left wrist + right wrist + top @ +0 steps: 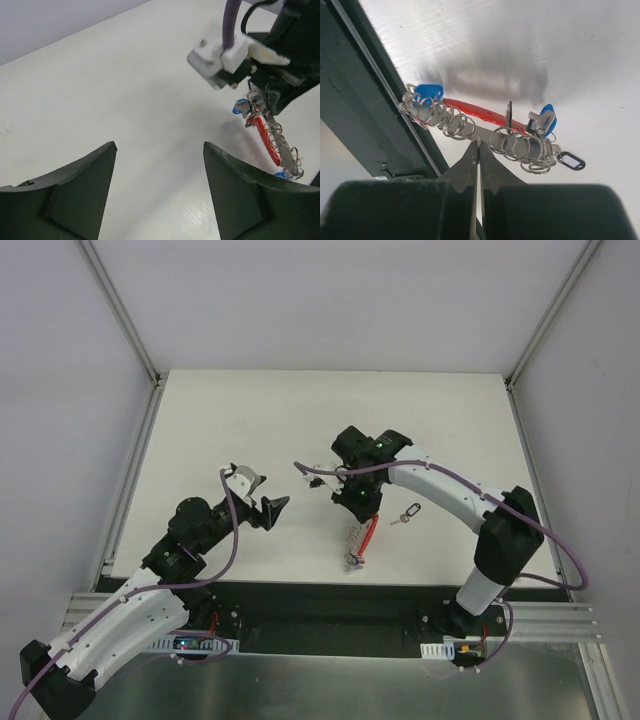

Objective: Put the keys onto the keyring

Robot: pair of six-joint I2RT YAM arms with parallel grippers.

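keyring (pixel 485 131) hangs from clenched right fingers (pixel 464 167) pointing down; left fingers (pixel 80 192) aim toward it, parted, empty.

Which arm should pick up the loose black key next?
Right, probably. The left hand is open and empty; the right hand is shut on the keyring. The black key lies nearer the right arm, though.
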